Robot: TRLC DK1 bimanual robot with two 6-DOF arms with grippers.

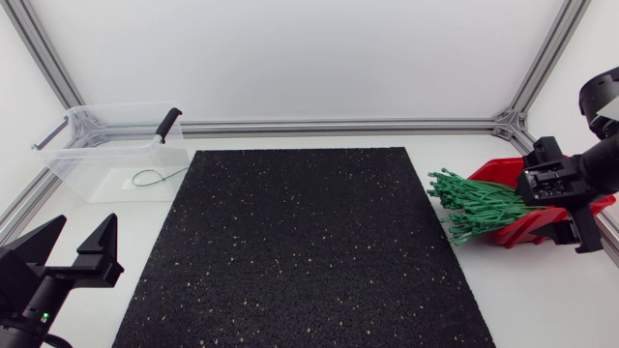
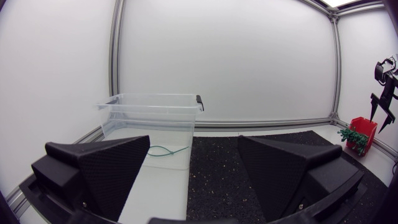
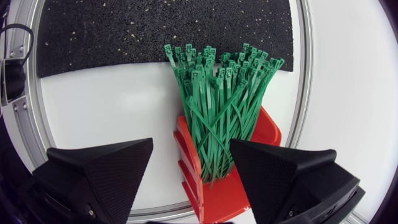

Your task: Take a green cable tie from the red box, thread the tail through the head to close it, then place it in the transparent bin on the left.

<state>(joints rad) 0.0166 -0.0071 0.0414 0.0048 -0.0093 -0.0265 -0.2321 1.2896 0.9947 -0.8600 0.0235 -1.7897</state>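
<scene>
The red box (image 1: 517, 230) stands at the table's right edge, with a bundle of green cable ties (image 1: 479, 205) fanning out of it toward the black mat (image 1: 300, 251). My right gripper (image 1: 546, 186) hangs over the box. In the right wrist view it (image 3: 193, 165) is open, with the ties (image 3: 217, 106) and the box (image 3: 214, 196) below and between its fingers, untouched. The transparent bin (image 1: 73, 169) sits at the back left with one looped green tie (image 1: 155, 177) inside. My left gripper (image 1: 85, 227) rests open and empty at the front left, facing the bin (image 2: 152, 106).
Aluminium frame rails (image 1: 338, 127) run along the table's back and sides. The bin has a black handle clip (image 1: 168, 124) on its right rim. A white strip of table lies between the mat and the red box.
</scene>
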